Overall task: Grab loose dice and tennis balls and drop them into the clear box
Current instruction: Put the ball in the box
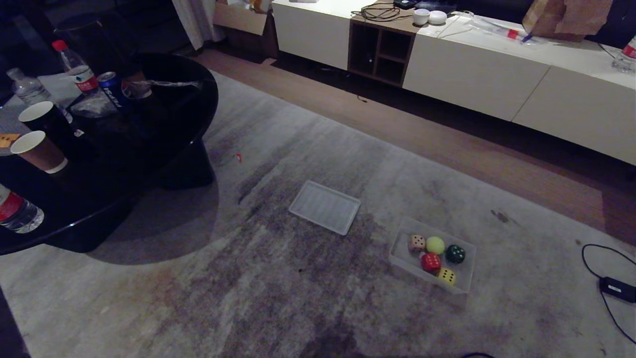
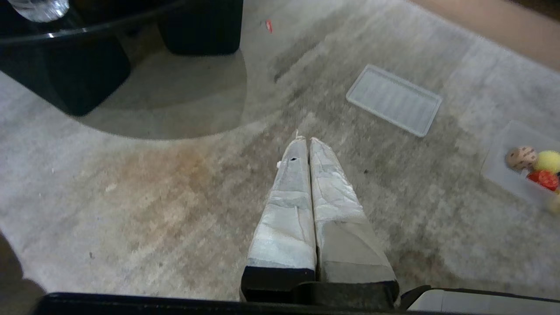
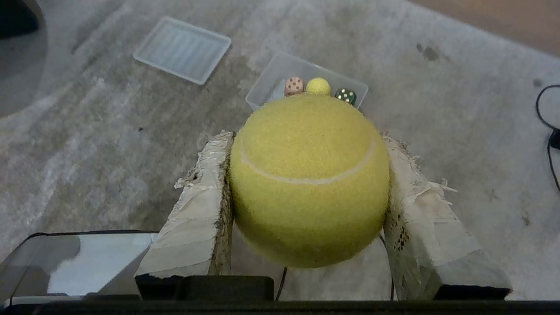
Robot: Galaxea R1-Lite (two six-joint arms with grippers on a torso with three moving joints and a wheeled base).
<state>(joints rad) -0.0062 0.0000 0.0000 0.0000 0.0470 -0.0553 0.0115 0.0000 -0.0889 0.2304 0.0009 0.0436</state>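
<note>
Right gripper [image 3: 308, 175]: its two tape-wrapped fingers [image 3: 199, 210] are clamped on either side of a tennis ball, above the rug and short of the clear box.
Held tennis ball [image 3: 309, 179]: yellow-green, fuzzy, with a pale curved seam across its upper face; it fills the gap between the jaws.
Left gripper [image 2: 306, 140]: jaws pressed together with nothing between them, hanging over bare rug, well apart from the box.
Clear box [image 1: 402, 233]: shallow transparent tub with rounded corners, resting on the rug to the right of the room's centre.
Box contents: a beige die [image 1: 417, 242], a second tennis ball [image 1: 435, 245], a dark green die [image 1: 455, 254], a red die [image 1: 431, 262] and a yellow die [image 1: 446, 276], clustered close together.
Ribbed panel [image 1: 325, 206]: flat translucent white rectangle lying on the rug near the box, on its left.
Rug [image 1: 248, 278]: grey, mottled with darker streaks.
Red cap [image 1: 239, 157]: small, on the rug near the table base.
Black table [image 1: 164, 124]: round and glossy, on the left, carrying water bottles [image 1: 74, 67], a can [image 1: 113, 89] and paper cups [image 1: 39, 151].
Cable and adapter [image 1: 616, 288]: on the rug at the far right.
Sideboard [image 1: 472, 64]: long, white, along the far wall.
</note>
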